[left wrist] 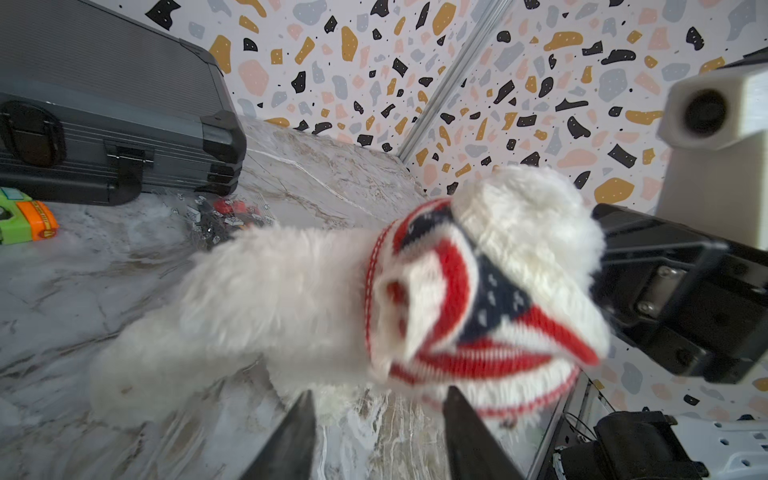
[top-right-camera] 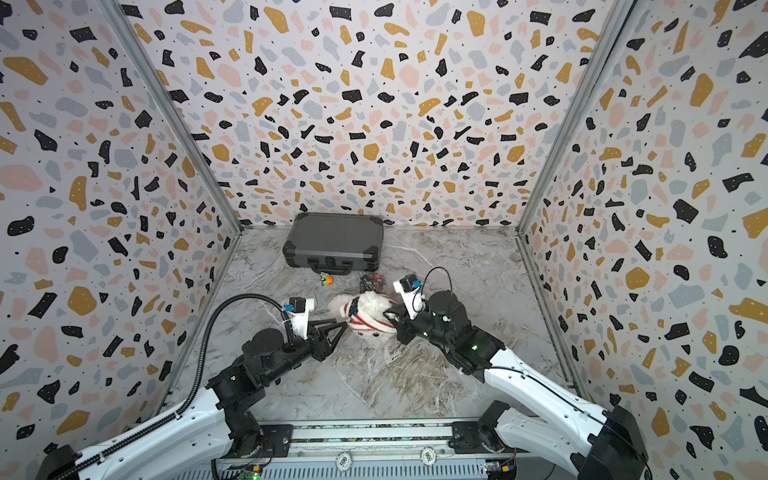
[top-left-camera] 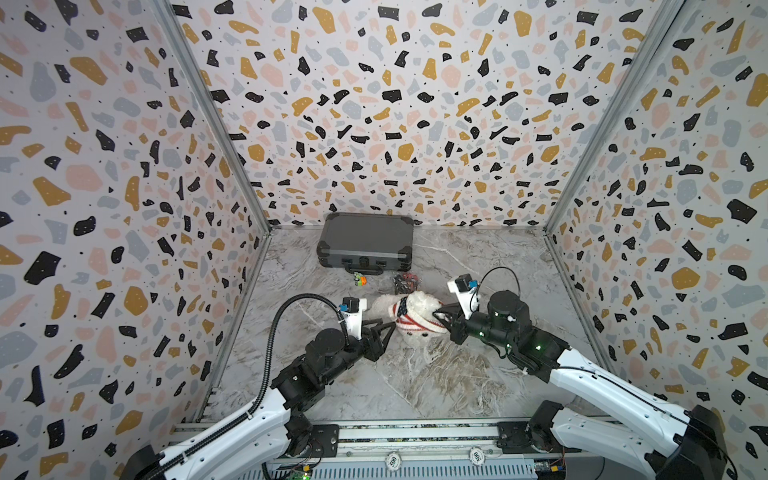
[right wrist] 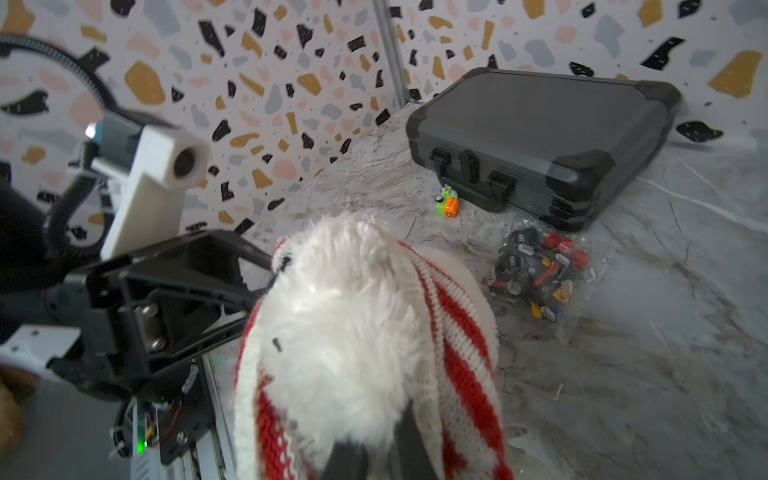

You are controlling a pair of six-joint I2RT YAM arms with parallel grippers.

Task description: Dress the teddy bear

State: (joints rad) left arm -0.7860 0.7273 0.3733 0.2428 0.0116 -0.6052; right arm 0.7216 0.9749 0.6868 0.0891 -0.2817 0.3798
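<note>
The left gripper [top-left-camera: 390, 327], jaws apart and empty, hangs just beside the teddy bear [top-left-camera: 422, 300], which is held up above the marble tabletop [top-left-camera: 415, 374], in front of the grey case [top-left-camera: 365, 241]. A red, white and blue knitted sweater [top-left-camera: 405, 316] is bunched around its head. On the right, the right gripper [top-left-camera: 436, 318] is pinched tight on the sweater's edge. The plush looks light, soft and floppy; the stretchy knit hem probably gives the surest hold, since fur would likely slip
</note>
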